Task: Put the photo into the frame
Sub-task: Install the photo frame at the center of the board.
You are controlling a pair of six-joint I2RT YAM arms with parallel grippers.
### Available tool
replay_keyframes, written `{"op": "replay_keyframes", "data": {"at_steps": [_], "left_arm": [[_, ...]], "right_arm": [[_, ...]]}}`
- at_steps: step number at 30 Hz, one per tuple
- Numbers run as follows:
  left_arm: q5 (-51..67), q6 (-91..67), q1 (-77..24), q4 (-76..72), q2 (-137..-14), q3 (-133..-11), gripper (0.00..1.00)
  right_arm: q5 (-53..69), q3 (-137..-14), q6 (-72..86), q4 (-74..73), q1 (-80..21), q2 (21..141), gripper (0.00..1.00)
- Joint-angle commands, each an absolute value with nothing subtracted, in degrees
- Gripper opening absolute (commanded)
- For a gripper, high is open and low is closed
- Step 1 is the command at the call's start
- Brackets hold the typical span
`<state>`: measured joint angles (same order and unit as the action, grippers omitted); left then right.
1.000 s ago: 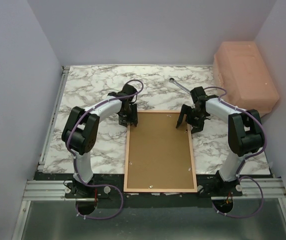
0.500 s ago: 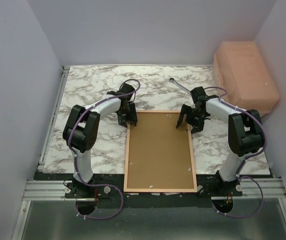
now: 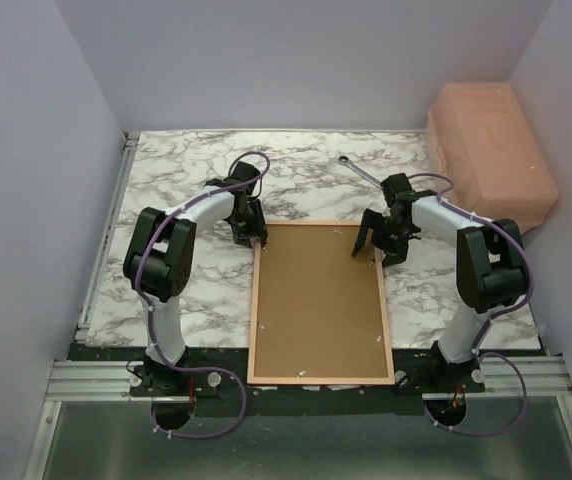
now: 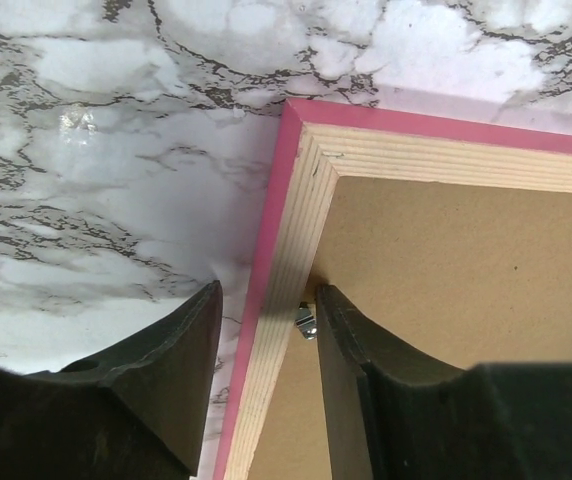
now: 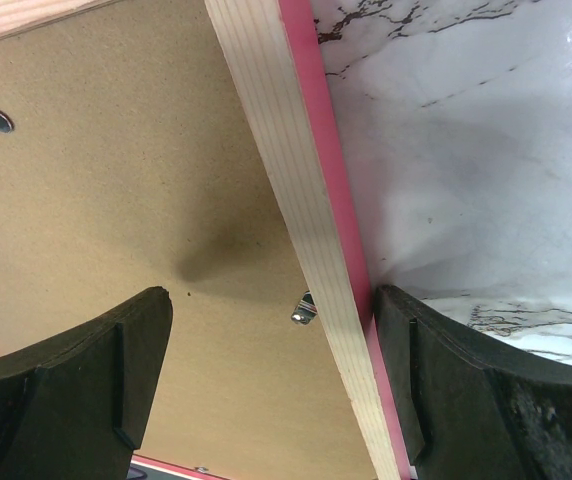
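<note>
Overhead view: the frame (image 3: 254, 310) lies face down on the marble table (image 3: 186, 290) between the two arms, pale wood reverse upward, with the brown backing panel (image 3: 318, 300) inside it. The left gripper (image 3: 254, 238) sits at the far-left corner with its jaws partly apart astride the left rail, a sliver of table showing between the outer finger and the pink edge. The right gripper (image 3: 378, 246) stands spread wide across the right rail near the far-right corner, gripping nothing.

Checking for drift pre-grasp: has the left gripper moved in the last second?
Yes. Against the frame's far-left corner in the top view, the left gripper has shifted slightly up and left, away from the arm bases; the frame itself hasn't moved.
</note>
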<state>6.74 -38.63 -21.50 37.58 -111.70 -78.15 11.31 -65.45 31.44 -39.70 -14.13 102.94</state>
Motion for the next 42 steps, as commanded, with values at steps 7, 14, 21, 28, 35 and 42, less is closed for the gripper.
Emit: {"op": "replay_keyframes", "data": {"at_steps": [7, 14, 21, 28, 35, 42], "left_arm": [[9.01, -37.18, -23.7, 36.84, -113.64, -77.17, 0.48], [6.87, -37.61, -24.17, 37.41, -113.55, -75.85, 0.27], [7.76, -37.02, -24.19, 37.37, -114.19, -76.13, 0.0], [8.71, -36.3, -24.26, 36.38, -110.97, -74.85, 0.0], [7.91, -37.63, -24.17, 38.78, -105.33, -74.36, 0.46], [8.63, -38.27, -24.17, 40.32, -101.08, -71.09, 0.52]], "right_arm": [[13.27, -63.73, 31.03, -38.94, -14.02, 104.6, 0.89], [13.18, -63.37, 31.03, -38.85, -14.01, 104.59, 0.89], [13.19, -63.63, 31.03, -39.11, -13.99, 104.0, 0.89], [12.69, -64.05, 30.98, -39.77, -14.06, 102.94, 0.89], [10.48, -65.15, 31.2, -41.56, -14.07, 99.67, 0.95], [8.73, -61.49, 31.87, -44.05, -13.98, 93.0, 0.99]]}}
